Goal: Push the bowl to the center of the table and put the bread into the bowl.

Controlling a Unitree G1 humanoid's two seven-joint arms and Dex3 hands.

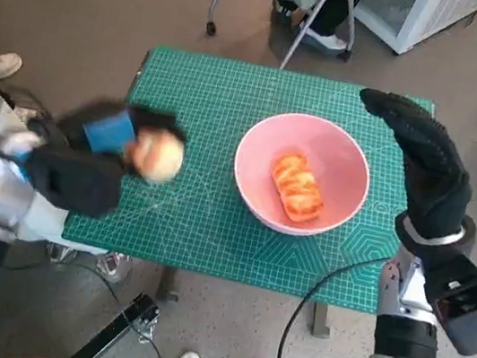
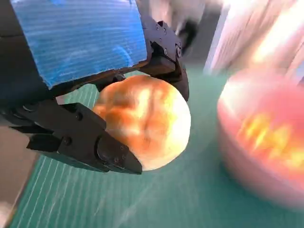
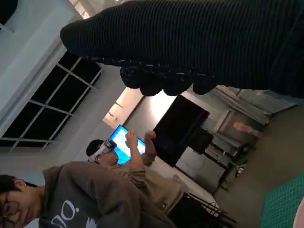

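Bread (image 2: 145, 121), a round roll blurred from the head camera, shows clearly at the left wrist, clamped by the left hand (image 1: 87, 160) left of the pink bowl (image 1: 257, 150), which holds a second piece of bread (image 1: 297, 188), while the right hand (image 1: 428, 159) hangs spread and empty right of the bowl.

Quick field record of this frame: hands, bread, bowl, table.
left hand: grips a round bread roll, held beside the bowl
right hand: holds nothing, fingers extended, by the bowl's far side
bowl: pink, near the table's middle
bowl contents: one orange-glazed bread piece
table: green cutting mat surface
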